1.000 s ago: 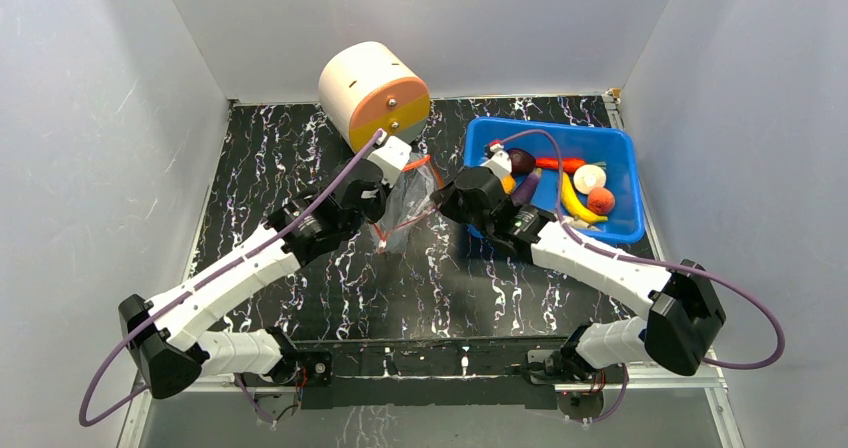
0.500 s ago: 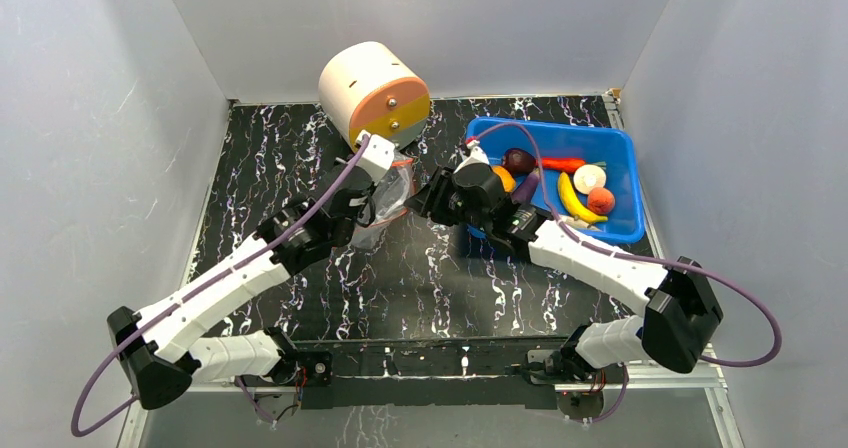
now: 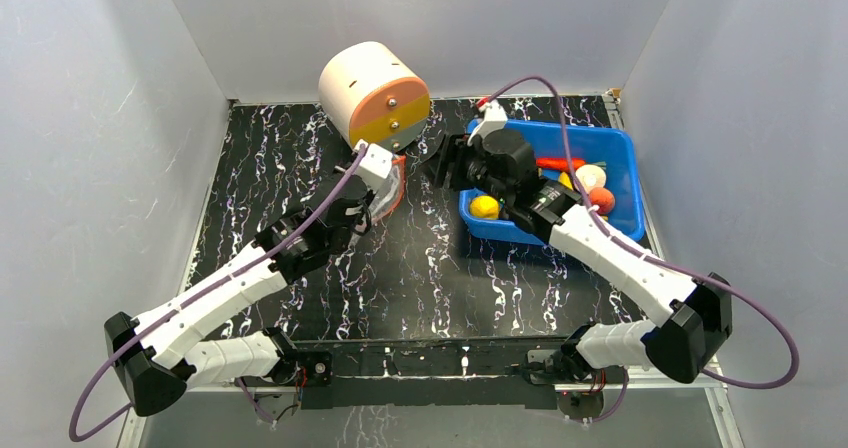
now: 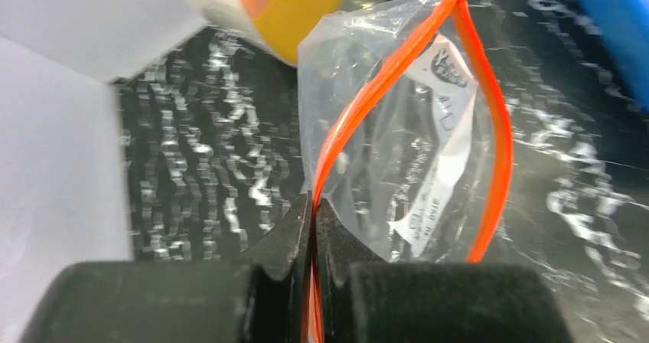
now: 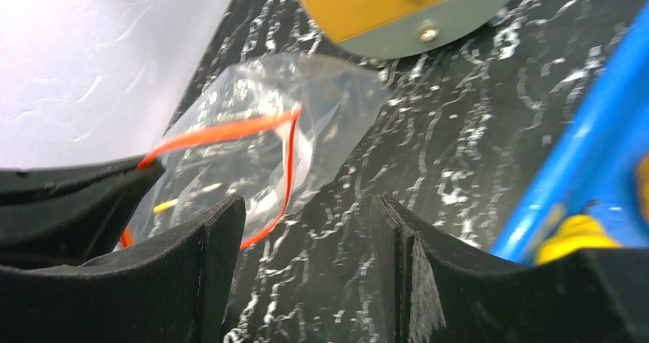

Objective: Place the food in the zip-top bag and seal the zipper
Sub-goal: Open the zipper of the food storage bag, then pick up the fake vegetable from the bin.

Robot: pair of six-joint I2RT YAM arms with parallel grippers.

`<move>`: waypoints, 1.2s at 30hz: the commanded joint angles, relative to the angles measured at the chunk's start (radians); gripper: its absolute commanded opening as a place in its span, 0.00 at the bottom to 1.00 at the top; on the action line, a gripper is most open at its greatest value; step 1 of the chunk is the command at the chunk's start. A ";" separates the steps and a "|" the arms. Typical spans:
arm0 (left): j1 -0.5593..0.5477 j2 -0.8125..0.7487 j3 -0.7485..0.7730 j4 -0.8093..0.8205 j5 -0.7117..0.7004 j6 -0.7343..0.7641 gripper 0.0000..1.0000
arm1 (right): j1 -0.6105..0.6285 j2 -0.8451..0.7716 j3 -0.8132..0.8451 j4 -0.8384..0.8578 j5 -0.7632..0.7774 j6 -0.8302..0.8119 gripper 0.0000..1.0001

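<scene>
The zip-top bag (image 4: 398,151) is clear and hangs with its mouth open. My left gripper (image 4: 314,209) is shut on its red-orange zipper (image 4: 367,90) strip, just in front of the cream-and-orange cylinder (image 3: 373,93). From above, the left gripper (image 3: 378,190) and the bag (image 3: 393,176) sit left of centre. My right gripper (image 3: 438,163) stands open with nothing in it, a short way right of the bag (image 5: 252,144). The food lies in the blue bin (image 3: 615,143): a yellow round piece (image 3: 485,206), a carrot (image 3: 560,164), a white piece (image 3: 590,176) and a red piece (image 3: 601,198).
The cylinder lies on its side at the back of the black marbled table (image 3: 300,158). The blue bin's near wall (image 5: 582,167) is close on the right of my right gripper (image 5: 306,213). Grey walls close in the table on three sides.
My right gripper has opened, let go of the bag and pulled back toward the bin's far-left corner. My left gripper has carried the bag slightly left.
</scene>
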 commanded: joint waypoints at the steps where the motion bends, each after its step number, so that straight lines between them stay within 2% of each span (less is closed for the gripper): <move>1: -0.003 -0.020 -0.018 -0.043 0.237 -0.194 0.00 | -0.079 -0.025 0.068 -0.079 0.026 -0.163 0.58; 4: -0.004 -0.037 -0.076 -0.021 0.328 -0.269 0.00 | -0.129 -0.022 0.066 -0.110 0.067 -0.200 0.59; 10: -0.004 -0.058 -0.170 0.035 0.416 -0.328 0.00 | -0.253 0.025 0.014 -0.126 0.151 -0.294 0.61; 17: -0.004 -0.110 -0.209 0.046 0.395 -0.302 0.00 | -0.354 0.113 0.007 -0.106 0.213 -0.371 0.62; 22: -0.003 -0.159 -0.215 0.033 0.365 -0.263 0.00 | -0.398 0.228 0.053 -0.058 0.287 -0.348 0.63; 26: -0.004 -0.196 -0.218 -0.004 0.334 -0.229 0.00 | -0.422 0.329 0.104 -0.051 0.335 -0.320 0.76; 31: -0.004 -0.227 -0.237 -0.015 0.366 -0.209 0.00 | -0.440 0.374 0.099 0.012 0.415 -0.278 0.95; 36: -0.004 -0.236 -0.250 -0.009 0.379 -0.216 0.00 | -0.484 0.410 0.099 0.056 0.402 -0.223 0.98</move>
